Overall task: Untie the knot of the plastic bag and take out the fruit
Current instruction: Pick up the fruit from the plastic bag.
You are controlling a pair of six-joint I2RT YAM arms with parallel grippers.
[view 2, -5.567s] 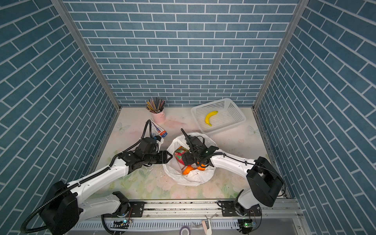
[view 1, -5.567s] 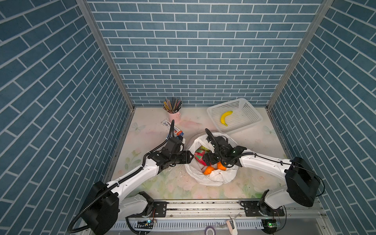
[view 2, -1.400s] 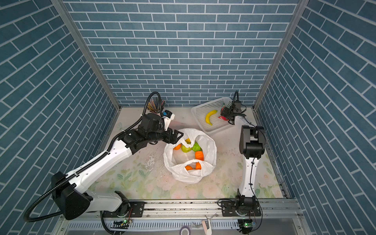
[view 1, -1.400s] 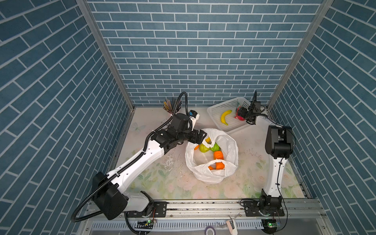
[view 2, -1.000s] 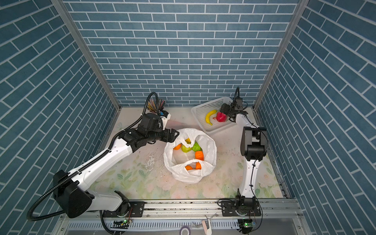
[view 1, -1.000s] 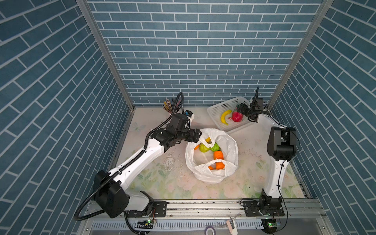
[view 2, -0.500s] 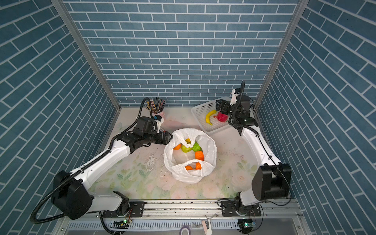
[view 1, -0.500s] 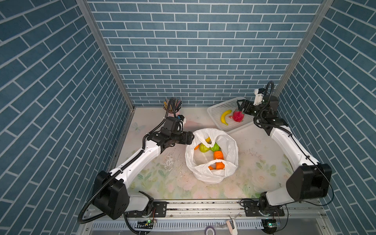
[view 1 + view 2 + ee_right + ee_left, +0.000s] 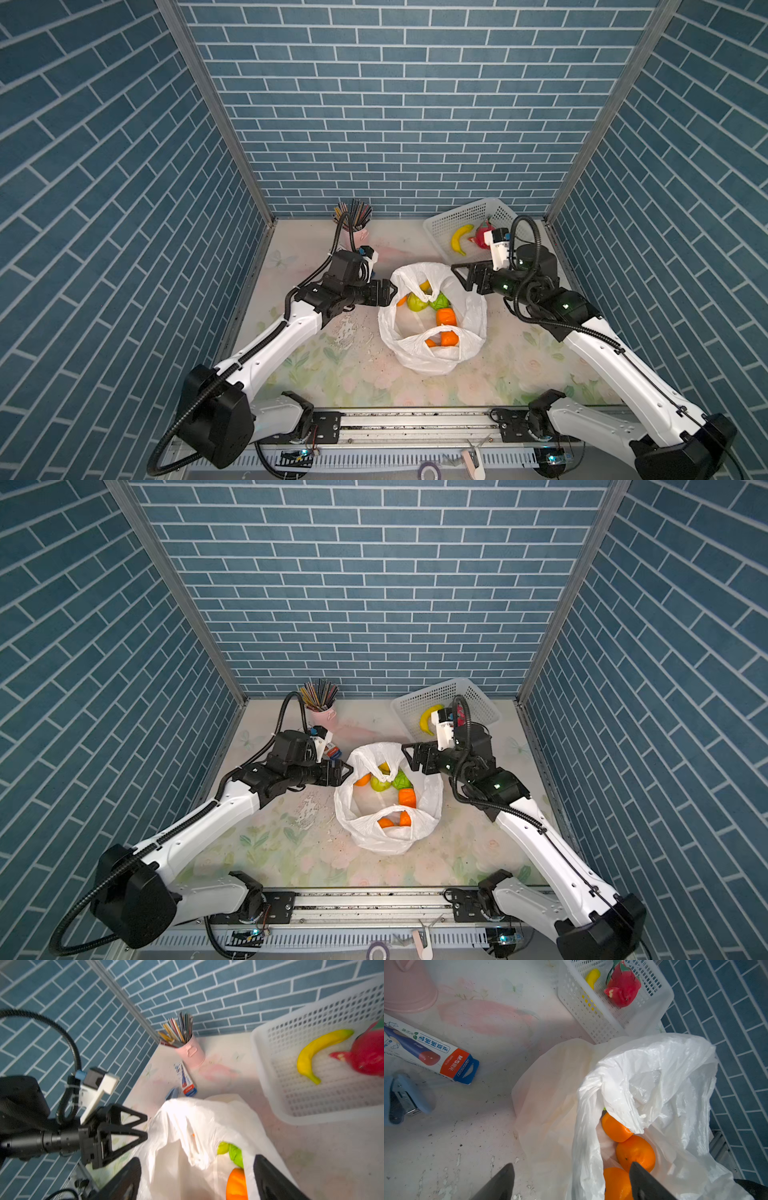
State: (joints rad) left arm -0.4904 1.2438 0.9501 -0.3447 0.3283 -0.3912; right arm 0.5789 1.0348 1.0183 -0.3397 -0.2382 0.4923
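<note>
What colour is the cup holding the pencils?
The pencil cup is pink, clearest in the right wrist view.

One white plastic bag (image 9: 415, 357) lies open on the bench (image 9: 332, 374). Inside it, both top views show four oranges (image 9: 446, 318), two green round fruits (image 9: 440, 300) and one yellow round fruit (image 9: 424, 285). One white perforated basket (image 9: 457, 216) at the bench's far right corner holds one banana (image 9: 459, 245) and one dragon fruit (image 9: 482, 239). Also on the bench are one pink cup (image 9: 353, 237) of coloured pencils (image 9: 353, 210), one pencil carton (image 9: 436, 1055) and one blue stapler (image 9: 406, 1099).
</note>
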